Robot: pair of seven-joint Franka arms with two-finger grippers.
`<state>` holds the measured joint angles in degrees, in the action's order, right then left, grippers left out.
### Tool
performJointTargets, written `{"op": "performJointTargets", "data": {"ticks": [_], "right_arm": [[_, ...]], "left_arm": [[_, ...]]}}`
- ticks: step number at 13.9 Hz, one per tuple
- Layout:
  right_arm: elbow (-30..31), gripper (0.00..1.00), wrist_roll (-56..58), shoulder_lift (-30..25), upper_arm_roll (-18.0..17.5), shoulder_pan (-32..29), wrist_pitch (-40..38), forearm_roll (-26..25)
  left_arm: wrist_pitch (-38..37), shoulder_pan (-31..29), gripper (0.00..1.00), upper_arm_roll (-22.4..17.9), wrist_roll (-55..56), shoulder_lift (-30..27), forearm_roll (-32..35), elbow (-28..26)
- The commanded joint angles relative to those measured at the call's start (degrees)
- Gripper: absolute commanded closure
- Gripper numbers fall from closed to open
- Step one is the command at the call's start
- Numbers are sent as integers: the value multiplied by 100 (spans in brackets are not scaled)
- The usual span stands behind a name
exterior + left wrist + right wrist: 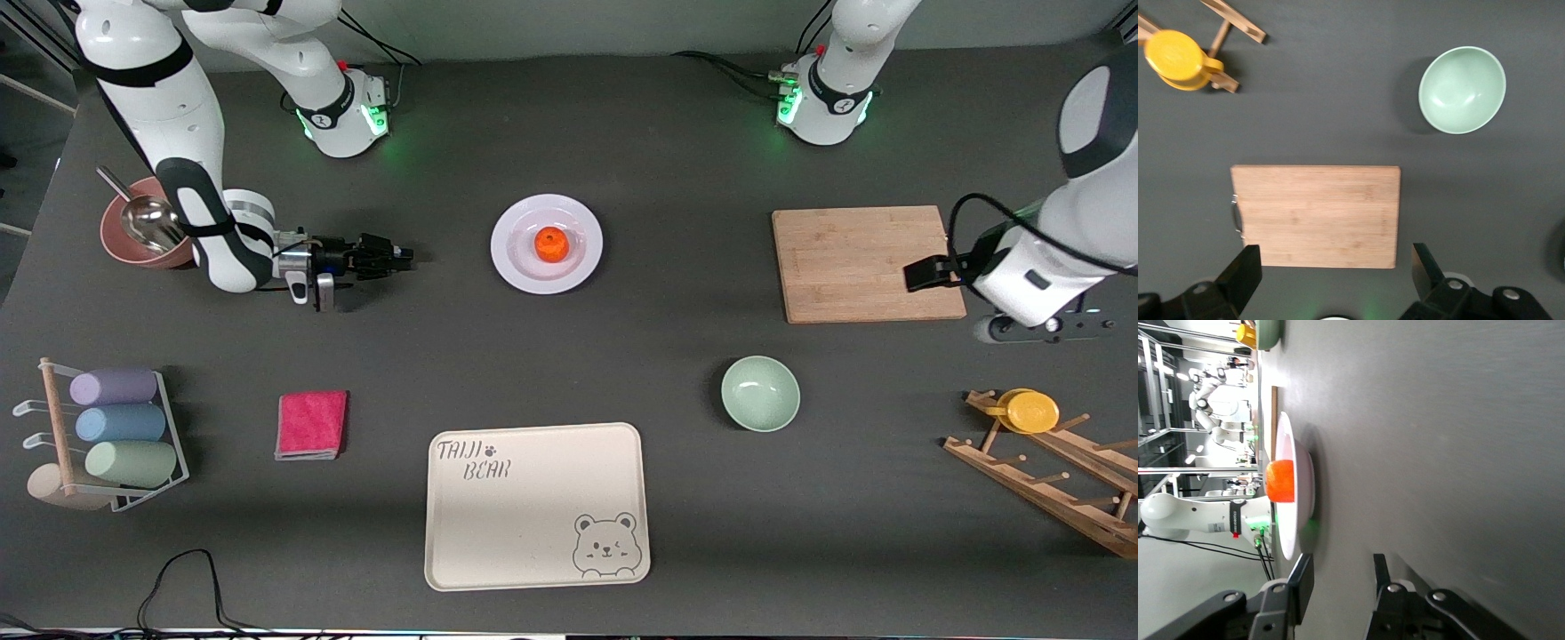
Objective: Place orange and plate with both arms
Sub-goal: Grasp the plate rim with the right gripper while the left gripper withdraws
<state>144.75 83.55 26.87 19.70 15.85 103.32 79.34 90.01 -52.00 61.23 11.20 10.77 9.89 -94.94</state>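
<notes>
Bear tray [533, 507], green bowl [760, 393]: nearest camera. Plate [546, 243] mid-table, orange [552, 244] resting in it. Right gripper [402, 258] low beside plate, part-spread, empty. Left gripper [1335, 280] over cutting board [864, 263], wide, empty, waiting. Risk: rim nudge slides plate, orange rolls off.

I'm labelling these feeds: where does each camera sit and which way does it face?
Front view: high across the table, facing both arms; orange on plate.
Left wrist view: looking straight down on cutting board and green bowl; left gripper open.
Right wrist view: low, level with the table, facing the plate; right gripper open.
All three show the green bowl.
</notes>
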Motion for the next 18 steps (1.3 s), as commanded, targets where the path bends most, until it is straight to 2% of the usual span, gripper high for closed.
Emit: {"op": "performJointTargets", "data": {"ticks": [1,3,6,8,10,11,12,13,14,16,18], "right_arm": [[-44,57,179,152,-62,522,-66,703],[-52,57,170,196,-62,1006,-57,1274],[-114,57,170,275,-62,1639,-49,2039],[-210,57,153,362,-62,1877,-49,2330],[-298,57,153,442,-71,2097,-40,2611],[-359,57,109,494,-71,2246,-40,2778],[-421,57,74,521,-71,2361,-40,2936],[-430,57,65,521,-71,2510,-22,3121],[-474,57,47,565,-71,2615,-22,3270],[-474,62,47,574,-71,2617,-22,3272],[-474,76,56,574,-71,2617,-22,3272]], "left_arm": [[209,-546,0,-41,-662,-470,-207,-236],[446,-793,0,-120,-663,-470,-522,-174],[307,-820,0,-295,-663,-523,-506,-26],[36,-812,0,-375,-663,-532,-497,316],[-36,-803,0,-489,-671,-549,-480,353],[-88,-637,0,-794,-689,-575,-471,353],[-150,-18,0,-1432,-793,-663,-479,362],[-168,1024,0,-2631,-1012,-803,-540,353],[-151,2322,0,-4017,-1145,-969,-680,249],[-133,3568,0,-5160,-1146,-1076,-708,47],[-80,4798,0,-6354,-1146,-1356,-734,-251]]}}
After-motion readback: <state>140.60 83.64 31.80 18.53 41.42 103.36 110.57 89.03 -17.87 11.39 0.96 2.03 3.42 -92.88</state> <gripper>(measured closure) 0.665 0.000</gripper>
